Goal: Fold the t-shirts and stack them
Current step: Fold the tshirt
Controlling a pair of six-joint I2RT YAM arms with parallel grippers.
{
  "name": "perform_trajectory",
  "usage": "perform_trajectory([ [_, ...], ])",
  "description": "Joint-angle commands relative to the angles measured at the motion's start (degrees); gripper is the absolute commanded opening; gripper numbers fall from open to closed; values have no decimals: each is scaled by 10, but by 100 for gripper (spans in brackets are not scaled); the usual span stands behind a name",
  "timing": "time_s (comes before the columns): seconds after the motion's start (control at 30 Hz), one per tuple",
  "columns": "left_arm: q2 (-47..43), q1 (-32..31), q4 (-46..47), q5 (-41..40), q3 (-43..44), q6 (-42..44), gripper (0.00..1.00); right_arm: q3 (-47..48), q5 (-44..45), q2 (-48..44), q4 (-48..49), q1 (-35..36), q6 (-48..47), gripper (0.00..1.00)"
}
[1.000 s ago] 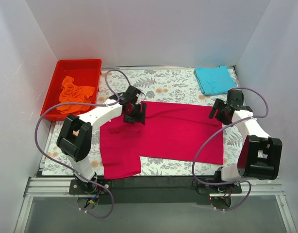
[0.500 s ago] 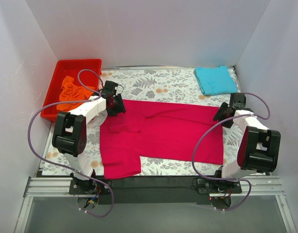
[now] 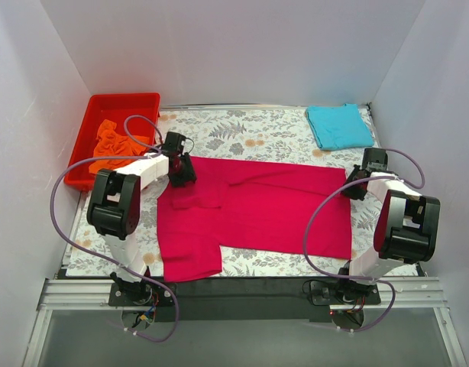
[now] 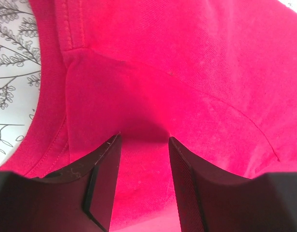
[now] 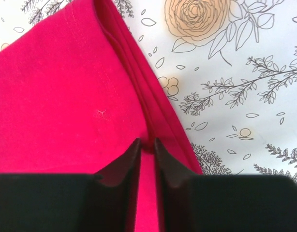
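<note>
Floral table [image 3: 257, 138]: your right gripper [image 5: 147, 142] pinches the crimson shirt [image 3: 280, 210] at 3 o'clock; left gripper [image 4: 143, 140] gapes at 9. Clamp it, then fold.

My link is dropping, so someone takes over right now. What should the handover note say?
Left gripper open, down on the pink shirt's far left corner.
Right gripper shut on its far right edge.
Pink shirt spread on the table, one sleeve folded in; blue shirt folded, far right; orange shirt crumpled in the red bin.
To do: fold pink and orange, stack all three.
</note>
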Motion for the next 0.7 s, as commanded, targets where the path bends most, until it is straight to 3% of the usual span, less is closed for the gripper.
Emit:
perform_trajectory([
  [0.0, -1, 14, 3, -12, -18, -8, 41, -8, 7, 1, 18, -8, -7, 18],
  [0.07, -3, 18, 0, -14, -20, -11, 41, -5, 15, -2, 18, -12, -18, 6],
  [0.13, -3, 22, -1, -12, -22, -11, 41, -3, 26, -5, 16, -14, -25, 1],
  [0.53, 1, 29, -18, -24, -16, -13, 41, 25, 66, 5, -20, -19, -58, 1],
  [0.67, -6, 30, -25, -22, 1, -7, 45, 39, 47, 5, -28, -19, -74, 25],
])
